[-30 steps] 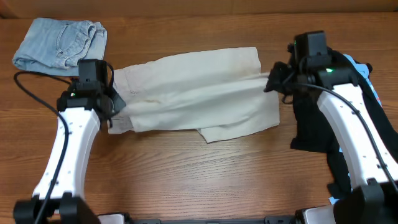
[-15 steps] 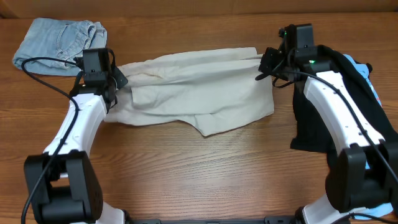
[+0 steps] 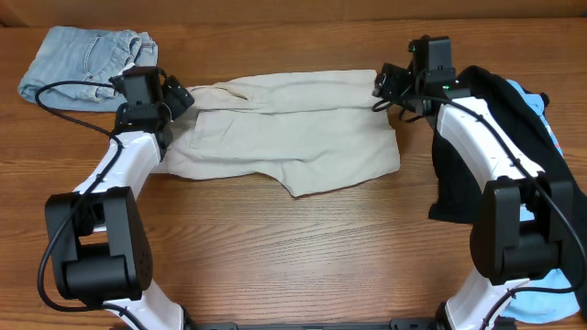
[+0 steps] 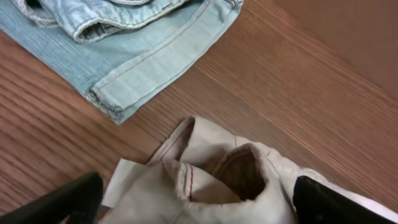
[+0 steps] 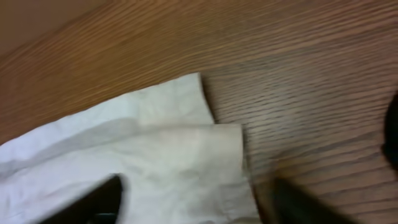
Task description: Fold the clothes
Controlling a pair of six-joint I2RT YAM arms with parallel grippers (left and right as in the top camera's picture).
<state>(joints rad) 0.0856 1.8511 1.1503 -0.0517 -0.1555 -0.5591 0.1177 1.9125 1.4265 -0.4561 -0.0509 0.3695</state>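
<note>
Where they lie, the khaki shorts (image 3: 284, 137) run left-right, waist leftward.

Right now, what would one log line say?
step: fold khaki shorts | left gripper: open, at left edge | right gripper: open, at right edge | denim shorts: far left

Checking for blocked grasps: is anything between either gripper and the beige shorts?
Nothing visible. The left gripper and right gripper sit right at the beige shorts' far corners; the denim shorts and black garment lie off to the sides.
</note>
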